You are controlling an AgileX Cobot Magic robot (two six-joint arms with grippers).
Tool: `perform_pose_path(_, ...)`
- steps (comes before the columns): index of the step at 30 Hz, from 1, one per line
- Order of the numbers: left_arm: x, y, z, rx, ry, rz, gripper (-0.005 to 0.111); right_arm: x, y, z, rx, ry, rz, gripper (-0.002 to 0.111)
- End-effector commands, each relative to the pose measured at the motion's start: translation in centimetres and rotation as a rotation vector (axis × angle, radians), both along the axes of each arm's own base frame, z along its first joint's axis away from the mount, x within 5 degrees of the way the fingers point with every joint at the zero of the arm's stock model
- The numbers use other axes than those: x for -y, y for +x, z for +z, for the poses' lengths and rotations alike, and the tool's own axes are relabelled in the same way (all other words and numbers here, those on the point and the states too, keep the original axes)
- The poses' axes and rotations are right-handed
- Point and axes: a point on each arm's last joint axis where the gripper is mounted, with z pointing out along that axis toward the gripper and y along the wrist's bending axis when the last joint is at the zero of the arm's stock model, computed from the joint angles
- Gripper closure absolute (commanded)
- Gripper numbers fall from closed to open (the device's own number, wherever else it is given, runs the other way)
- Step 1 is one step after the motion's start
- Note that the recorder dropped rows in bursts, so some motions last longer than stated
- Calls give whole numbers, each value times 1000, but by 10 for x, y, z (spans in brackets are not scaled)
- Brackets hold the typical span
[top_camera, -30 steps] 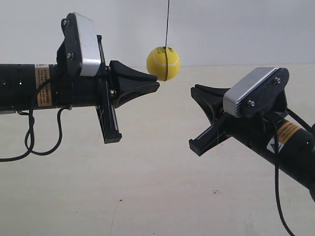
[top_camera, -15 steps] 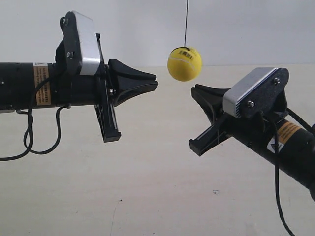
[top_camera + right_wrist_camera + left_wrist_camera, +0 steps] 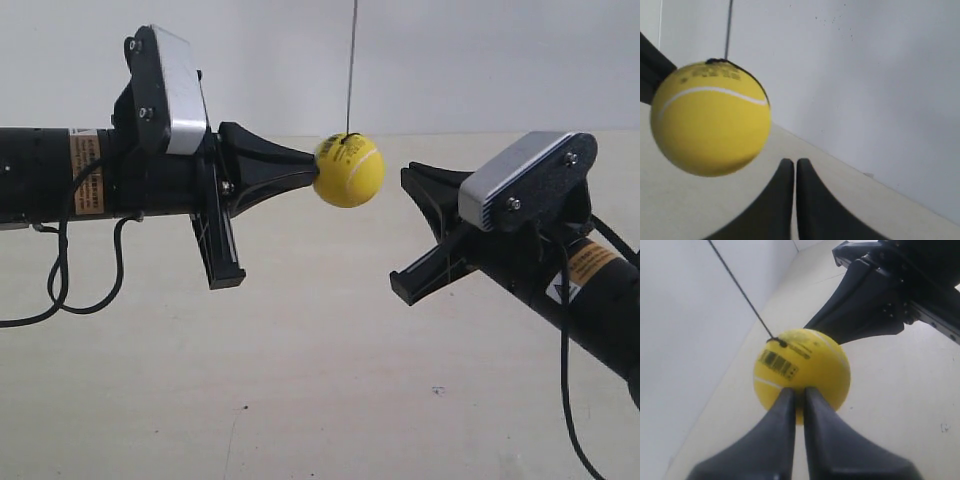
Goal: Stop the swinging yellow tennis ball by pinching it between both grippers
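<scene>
Exterior view: yellow tennis ball [image 3: 349, 171] hangs on a thin dark string [image 3: 352, 70] between the two grippers, above the pale table [image 3: 300, 380]. Left gripper [image 3: 312, 172] (arm at this view's left, level) has its pointed tip touching the ball's side. Right gripper [image 3: 408, 175], on the tilted arm opp., sits just beside the ball w/ a clear gap, not touching.

Left wrist view: left gripper's fingers [image 3: 782, 415] are closed to a thin slit, tips pressed against the ball's surface below its black print [image 3: 777, 364], holding nothing between them. Right gripper is beyond the ball.

Right wrist view: right gripper's jaws are closed too, only a hairline gap, gripping nothing. Ball w/ white seam [image 3: 715, 91] floats apart from the tips.
</scene>
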Motion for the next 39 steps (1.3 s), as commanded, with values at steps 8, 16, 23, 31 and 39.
perform_pose_path(8, 3, -1, 3, 6, -29, -16, 102, -7, -5, 6, 31, 24, 91, 108)
perform_pose_path(16, 3, -1, 3, 6, -29, -16, 102, -7, -5, 5, 29, 22, 91, 108)
perform_pose_path(23, 3, -1, 3, 6, -29, -16, 102, -7, -5, 5, 27, 21, 91, 108)
perform_pose_path(31, 3, -1, 4, 4, -31, -15, 102, -7, -5, 5, 27, 21, 91, 108)
perform_pose_path(39, 2, -1, 4, 4, -29, -14, 102, -6, -5, 5, 26, 17, 82, 108)
